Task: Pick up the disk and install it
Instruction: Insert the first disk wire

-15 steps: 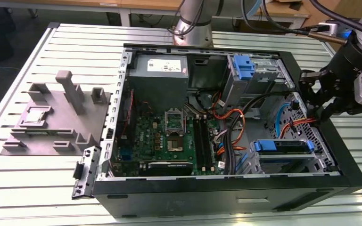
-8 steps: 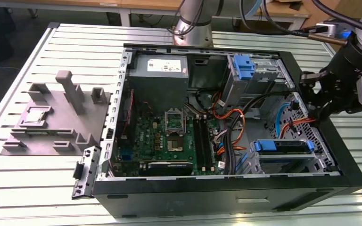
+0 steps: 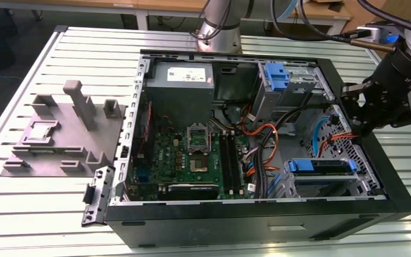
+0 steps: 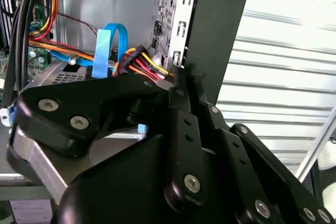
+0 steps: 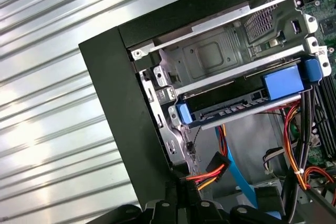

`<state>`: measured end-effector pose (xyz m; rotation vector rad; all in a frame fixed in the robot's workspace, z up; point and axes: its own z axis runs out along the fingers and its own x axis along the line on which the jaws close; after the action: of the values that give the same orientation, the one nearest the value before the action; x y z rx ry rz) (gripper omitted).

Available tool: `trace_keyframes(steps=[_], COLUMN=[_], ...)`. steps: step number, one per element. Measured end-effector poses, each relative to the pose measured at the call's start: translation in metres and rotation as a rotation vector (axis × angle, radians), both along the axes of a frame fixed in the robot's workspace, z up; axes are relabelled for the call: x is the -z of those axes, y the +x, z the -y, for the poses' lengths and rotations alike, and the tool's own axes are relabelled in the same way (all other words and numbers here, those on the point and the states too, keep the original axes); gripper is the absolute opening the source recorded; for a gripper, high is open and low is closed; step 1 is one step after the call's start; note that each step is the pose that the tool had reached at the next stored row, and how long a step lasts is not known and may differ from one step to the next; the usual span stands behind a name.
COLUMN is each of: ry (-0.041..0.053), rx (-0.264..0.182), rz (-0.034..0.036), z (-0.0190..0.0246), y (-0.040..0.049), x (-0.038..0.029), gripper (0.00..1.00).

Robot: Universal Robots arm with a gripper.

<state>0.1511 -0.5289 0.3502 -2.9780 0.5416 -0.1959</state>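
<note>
The robot arm's tool (image 3: 359, 120) is hanging over the rim of the open computer case (image 3: 263, 214), at the right of the exterior view. In the second wrist view its black fingers (image 4: 185, 119) are lying slightly apart, with cables visible at their tips.

The disk (image 3: 320, 165) is sitting in the metal drive cage at the lower right of the exterior view. In the first wrist view it is showing edge-on as a dark slab (image 5: 247, 106) with a row of connector contacts, framed by its smooth blue plastic carrier. A second blue carrier (image 3: 277, 77) is standing in the bay at the upper right.

Red, orange and yellow cables (image 5: 210, 174) and a flat blue ribbon are looping between the tool and the disk. Working here cleanly probably means staying square to the cage's stamped steel rails and keeping clear of that loose wiring.

The case is resting on a ribbed, pale metal worktop (image 3: 48, 214).
</note>
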Motion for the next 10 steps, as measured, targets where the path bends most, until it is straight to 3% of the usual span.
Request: trace_keyframes(steps=[10], ry=[0.0007], rx=[-0.022], rz=[-0.0027], z=[0.0], y=[0.0001], x=[-0.0035], gripper=[0.17])
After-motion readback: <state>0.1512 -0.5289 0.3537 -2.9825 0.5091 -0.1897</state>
